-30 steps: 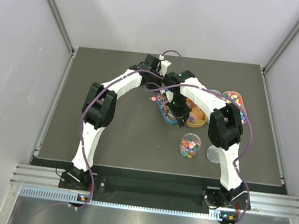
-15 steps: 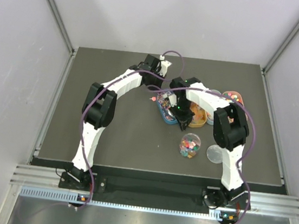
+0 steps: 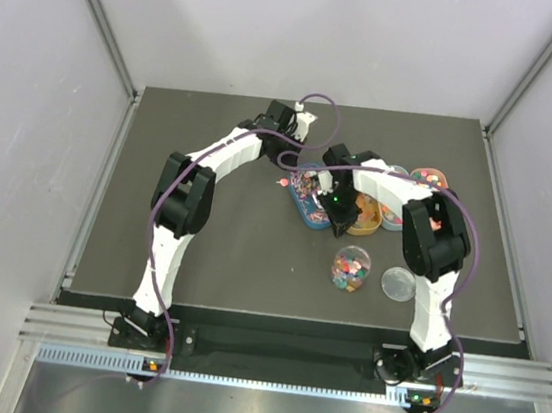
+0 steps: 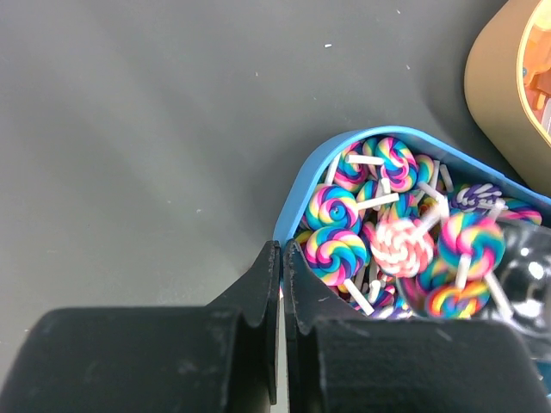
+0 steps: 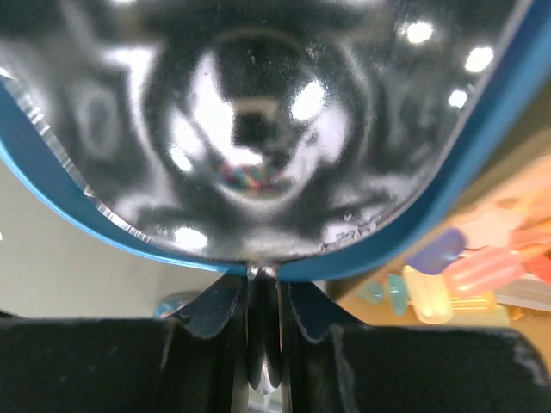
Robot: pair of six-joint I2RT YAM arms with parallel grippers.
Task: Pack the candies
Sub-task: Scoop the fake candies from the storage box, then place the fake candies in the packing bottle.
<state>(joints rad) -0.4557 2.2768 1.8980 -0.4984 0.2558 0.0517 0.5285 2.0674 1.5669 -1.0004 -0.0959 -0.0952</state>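
Both closed — left end effector point(image 4: 281, 254) gripping blue tray's rim, right end effector point(image 5: 261, 280) gripping scoop point(image 5: 250, 129).

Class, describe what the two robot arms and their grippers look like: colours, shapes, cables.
Both the left arm and the right arm have white rounded shells with bulky black joints. A purple cable loops along each. The left gripper and right gripper are matte black, each with two flat-faced fingers.

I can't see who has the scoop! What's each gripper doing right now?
Left gripper: closed on the blue tray's rim.
Right gripper: closed on the scoop handle.
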